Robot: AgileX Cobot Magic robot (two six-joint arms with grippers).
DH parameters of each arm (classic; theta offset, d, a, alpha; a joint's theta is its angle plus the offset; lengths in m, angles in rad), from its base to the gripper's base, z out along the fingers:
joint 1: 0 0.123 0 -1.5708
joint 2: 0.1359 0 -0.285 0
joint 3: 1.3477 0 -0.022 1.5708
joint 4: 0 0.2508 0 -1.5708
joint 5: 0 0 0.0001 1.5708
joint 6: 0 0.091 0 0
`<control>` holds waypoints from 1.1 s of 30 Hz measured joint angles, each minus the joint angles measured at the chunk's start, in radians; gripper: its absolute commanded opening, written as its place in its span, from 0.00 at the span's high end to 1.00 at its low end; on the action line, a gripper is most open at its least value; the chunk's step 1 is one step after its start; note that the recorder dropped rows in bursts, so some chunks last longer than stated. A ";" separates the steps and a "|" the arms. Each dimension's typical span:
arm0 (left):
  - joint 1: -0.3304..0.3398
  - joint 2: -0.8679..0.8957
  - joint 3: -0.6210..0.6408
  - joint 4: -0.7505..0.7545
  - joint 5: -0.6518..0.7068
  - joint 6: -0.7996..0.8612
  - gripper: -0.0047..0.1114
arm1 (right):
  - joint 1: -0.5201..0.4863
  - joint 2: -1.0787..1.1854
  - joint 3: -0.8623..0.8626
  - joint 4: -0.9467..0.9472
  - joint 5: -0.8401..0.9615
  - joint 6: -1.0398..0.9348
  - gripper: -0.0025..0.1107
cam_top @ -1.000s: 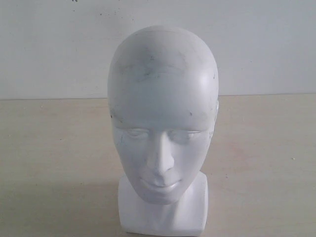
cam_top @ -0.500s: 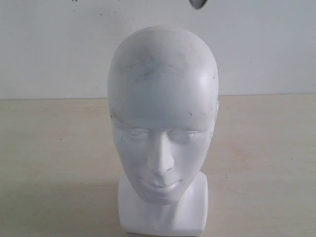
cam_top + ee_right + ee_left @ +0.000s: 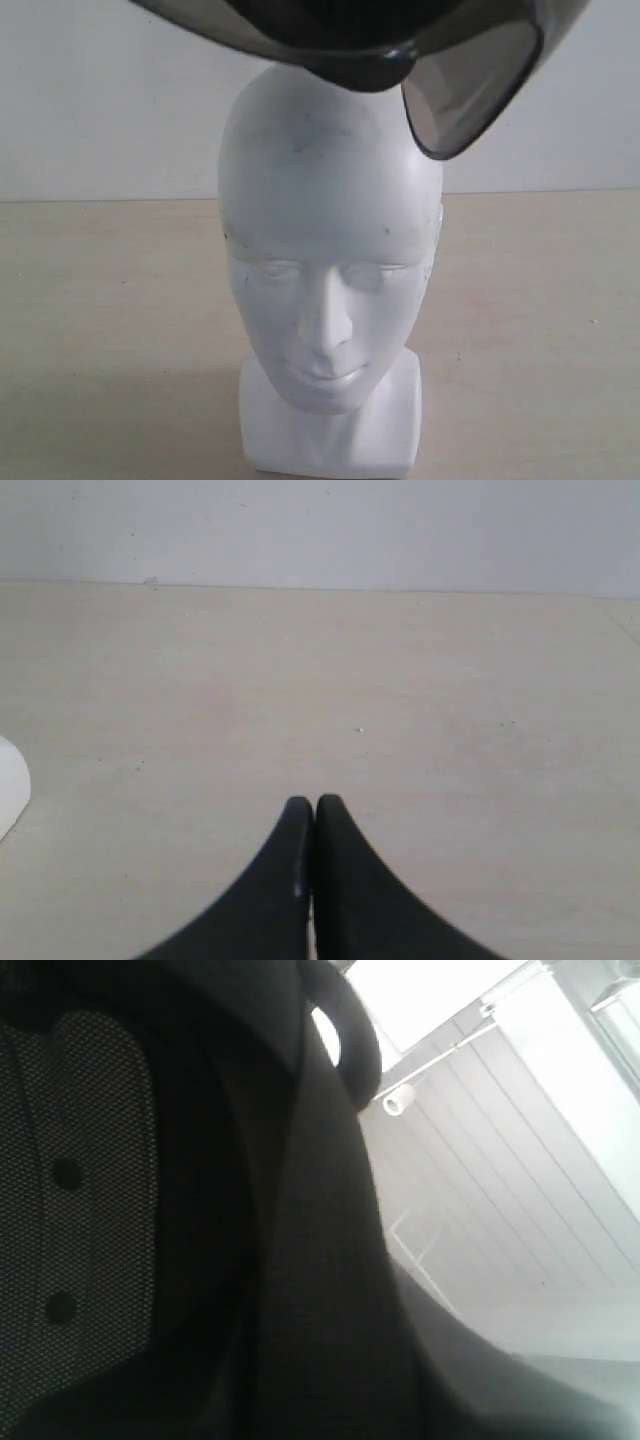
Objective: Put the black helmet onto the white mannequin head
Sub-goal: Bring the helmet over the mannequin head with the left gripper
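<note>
The white mannequin head (image 3: 330,230) stands upright on the table, facing the exterior camera. The black helmet (image 3: 350,55) hangs just above its crown, cut off by the top of the view. Its smoky visor (image 3: 470,95) dips to the right of the forehead. In the left wrist view the helmet's dark inside (image 3: 220,1220) and mesh lining (image 3: 80,1210) fill the left and lower part of the frame very close up. My left gripper carries the helmet, though its fingers are lost in the dark. My right gripper (image 3: 315,805) is shut and empty, low over the bare table.
The pale wooden table (image 3: 100,320) runs back to a plain white wall (image 3: 100,100). A white rounded edge (image 3: 8,780) shows at the side of the right wrist view. Neither arm shows in the exterior view.
The helmet has come down into the exterior view from above: absent one second ago, a small tip half a second ago, now rim and visor over the crown. The head has not moved.
</note>
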 measured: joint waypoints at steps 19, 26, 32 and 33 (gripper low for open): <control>0.000 0.182 -0.061 -0.002 -0.002 0.081 0.92 | 0.000 0.000 0.000 0.000 0.000 0.000 0.98; 0.000 0.195 -0.061 -0.002 -0.009 0.102 0.92 | 0.000 0.000 0.000 0.000 0.000 0.000 0.98; 0.000 0.217 -0.083 0.010 -0.010 0.104 0.92 | 0.000 0.000 0.000 0.000 0.000 0.000 0.98; 0.000 0.222 -0.090 0.018 -0.010 0.104 0.92 | 0.000 0.000 0.000 0.000 0.000 0.000 0.98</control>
